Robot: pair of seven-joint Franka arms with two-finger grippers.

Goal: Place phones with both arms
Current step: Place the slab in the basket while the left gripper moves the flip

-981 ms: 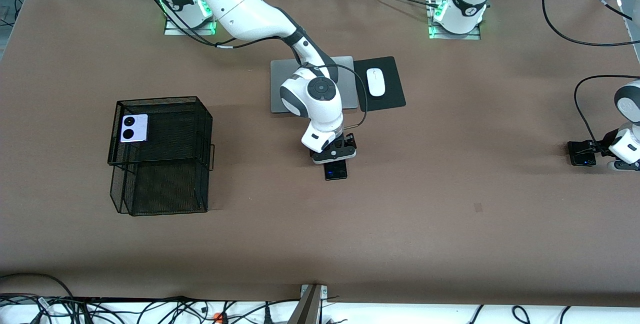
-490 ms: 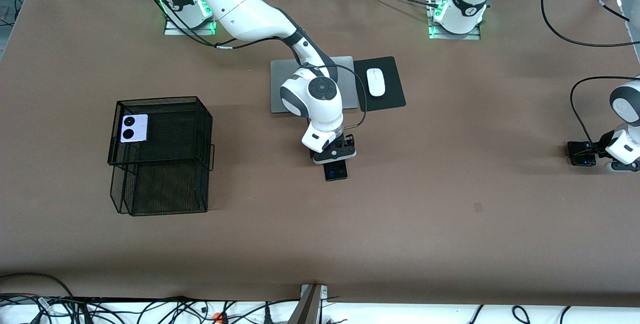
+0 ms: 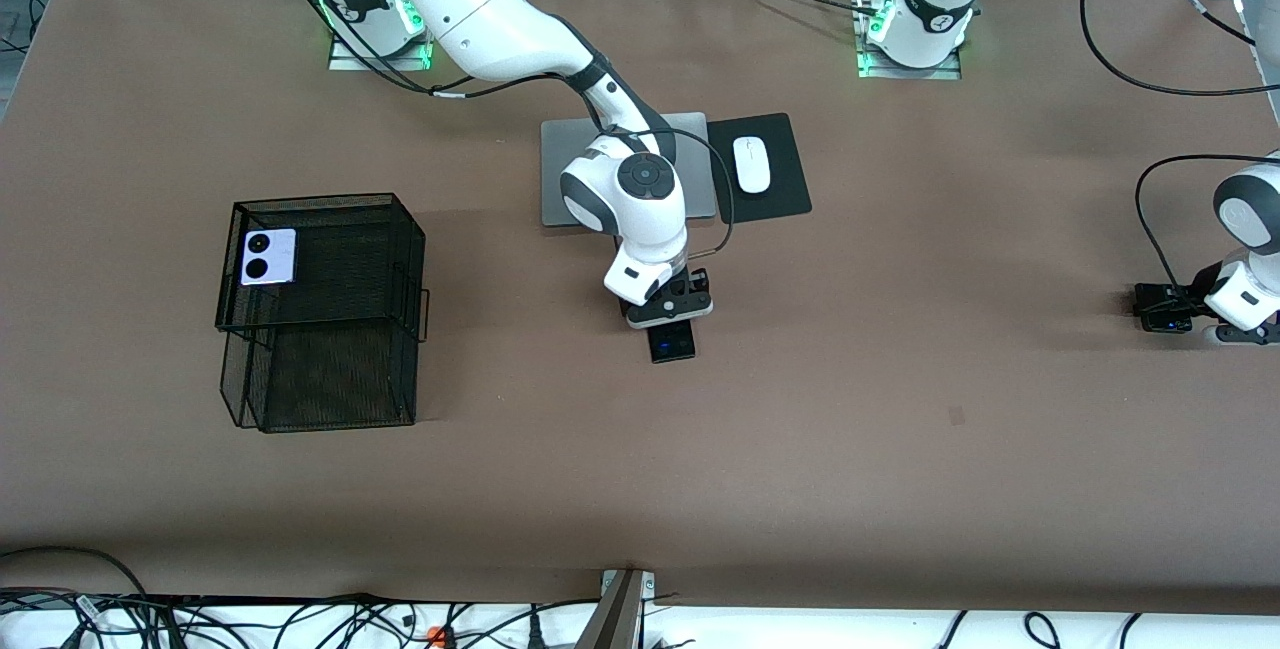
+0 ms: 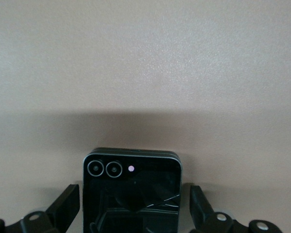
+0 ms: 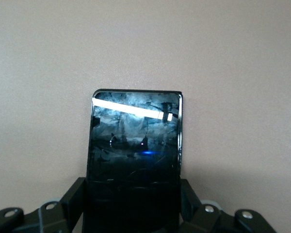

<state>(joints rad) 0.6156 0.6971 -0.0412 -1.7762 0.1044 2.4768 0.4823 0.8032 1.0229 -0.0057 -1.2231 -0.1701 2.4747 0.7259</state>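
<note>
Right hand [image 3: 671, 314] is down at table centre, fingers [image 5: 73, 200] pressed against both long edges of the long black phone [image 3: 672, 340] — it pokes out at the hand's 6 o'clock in the front view. Left hand [image 3: 1165, 308] is low at the left arm's end of the table, fingers [image 4: 67, 206] spread astride the small black phone [image 4: 132, 191], gaps both sides. Lilac-white phone [image 3: 268, 256] lies on the mesh basket [image 3: 400, 239]. Brown table [image 3: 900, 449] — laptop [image 3: 700, 129] and mouse [image 3: 751, 164] at 12 o'clock from the right hand.
</note>
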